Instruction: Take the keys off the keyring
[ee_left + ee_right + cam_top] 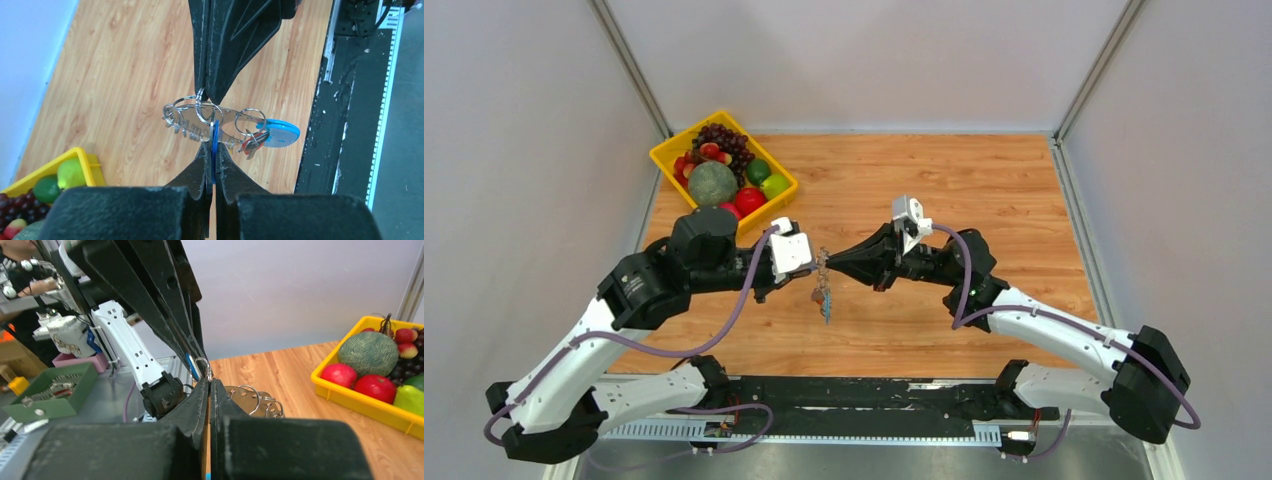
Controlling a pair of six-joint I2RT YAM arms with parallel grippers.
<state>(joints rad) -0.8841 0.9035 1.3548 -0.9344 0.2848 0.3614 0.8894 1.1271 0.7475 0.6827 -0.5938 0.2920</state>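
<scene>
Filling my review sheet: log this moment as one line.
left end effector: shut on blue key | right end effector: shut on small silver ring | keys: attached, hanging above table

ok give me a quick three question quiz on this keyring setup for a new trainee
1. True or false: the keyring is held up in the air.
2. Of the left tool and the right tool, which is closed on the keyring? a) left only b) right only c) both
3. Fill in: the fruit tray is coloured ___.
Key: 1 true; 2 b; 3 yellow.
</scene>
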